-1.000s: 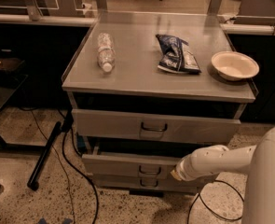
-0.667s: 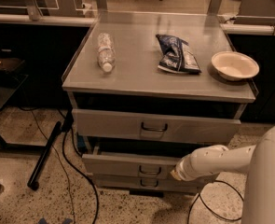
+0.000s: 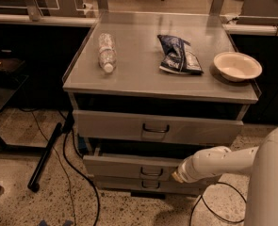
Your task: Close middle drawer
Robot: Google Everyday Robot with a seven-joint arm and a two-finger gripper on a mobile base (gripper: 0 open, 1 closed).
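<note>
The middle drawer is a low grey front with a small dark wire handle, standing slightly out from the cabinet below the taller top drawer. My gripper is at the end of the white arm reaching in from the right, right against the middle drawer's front, just right of its handle. The bottom drawer sits just beneath.
On the cabinet top lie a plastic bottle, a dark blue snack bag and a white bowl. Black cables and a dark pole lie on the floor at the left. My white body fills the lower right.
None visible; the arm and drawer stand about as before.
</note>
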